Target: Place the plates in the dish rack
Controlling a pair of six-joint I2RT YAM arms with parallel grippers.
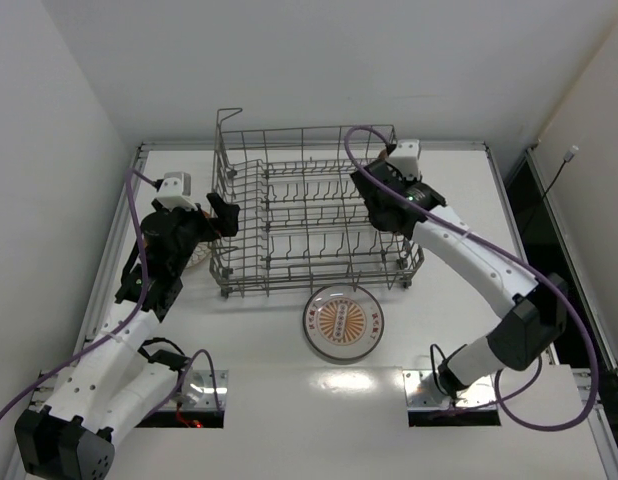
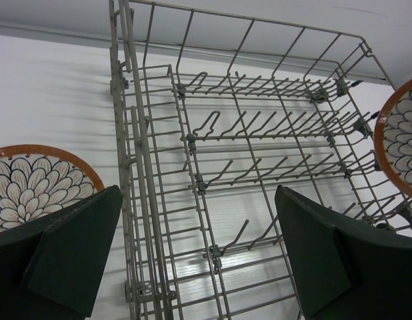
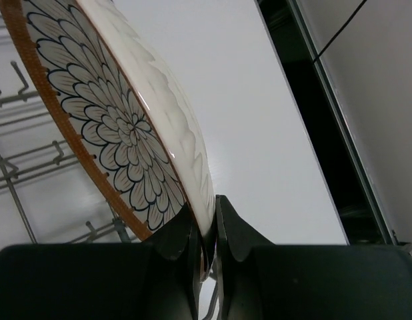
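Petal-patterned plate [image 3: 119, 113]: on edge, tilted, at the 3 o'clock end of the dish rack [image 1: 309, 215]. Cannot tell if it touches the tines. Right gripper [image 3: 205, 223]: fingers clamped on that plate's lower rim.

Medallion plate [image 1: 342, 321]: flat on the table [image 1: 289, 400], just beside the rack at 6 o'clock.

Second petal plate [image 2: 33, 187]: flat on the table at the rack's 9 o'clock.

Left gripper [image 2: 198, 200]: jaws spread wide, holding nothing, above the rack's 9 o'clock wall.

Bright overhead light — sharp (mild glare)
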